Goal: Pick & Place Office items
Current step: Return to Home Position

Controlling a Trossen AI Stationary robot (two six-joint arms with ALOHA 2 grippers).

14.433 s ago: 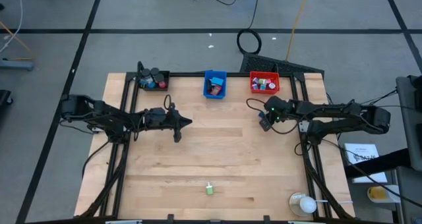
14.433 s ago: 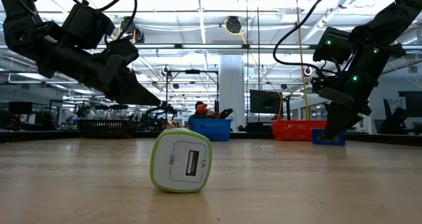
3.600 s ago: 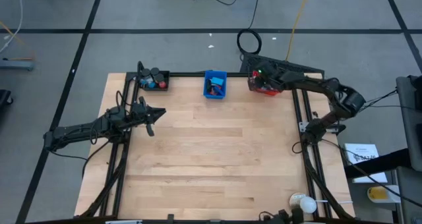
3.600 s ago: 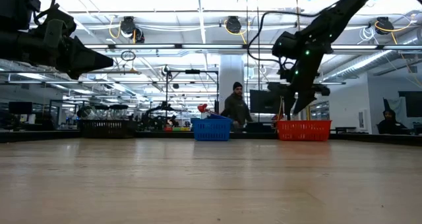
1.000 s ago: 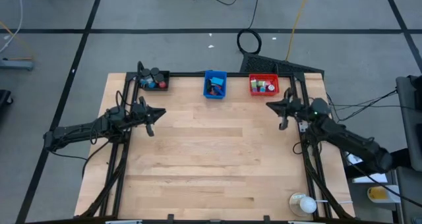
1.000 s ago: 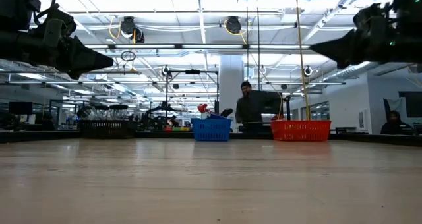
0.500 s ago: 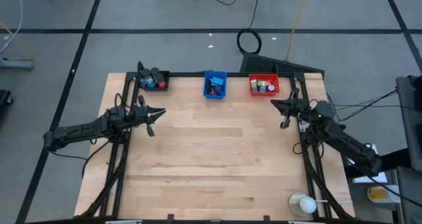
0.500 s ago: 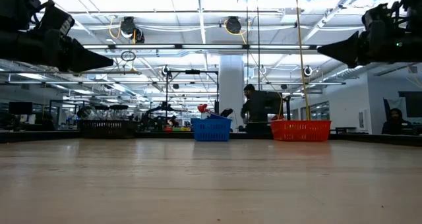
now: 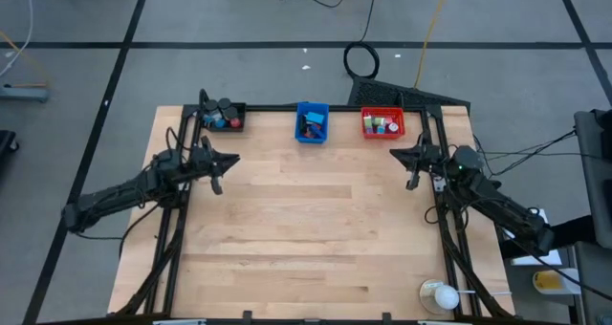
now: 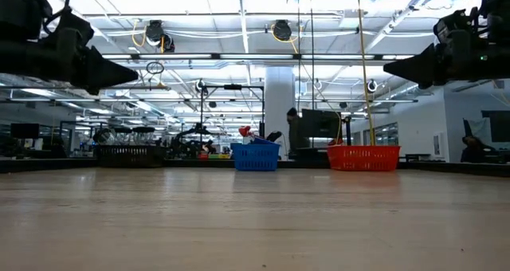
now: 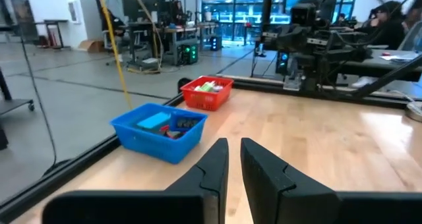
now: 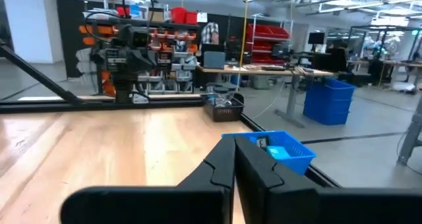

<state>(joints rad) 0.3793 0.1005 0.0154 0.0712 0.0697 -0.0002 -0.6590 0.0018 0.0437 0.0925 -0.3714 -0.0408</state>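
At nine o'clock the left gripper (image 9: 219, 171) hovers, fingers nearly together, empty; at three the right gripper (image 9: 409, 168) hovers closed. Office items (image 9: 383, 125) fill bins at twelve.

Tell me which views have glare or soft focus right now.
Low view: bright ceiling lights wash out the top, the near table blurs. Right wrist view: its end effector is soft, the blue bin clearer. High view: even light, no glare.
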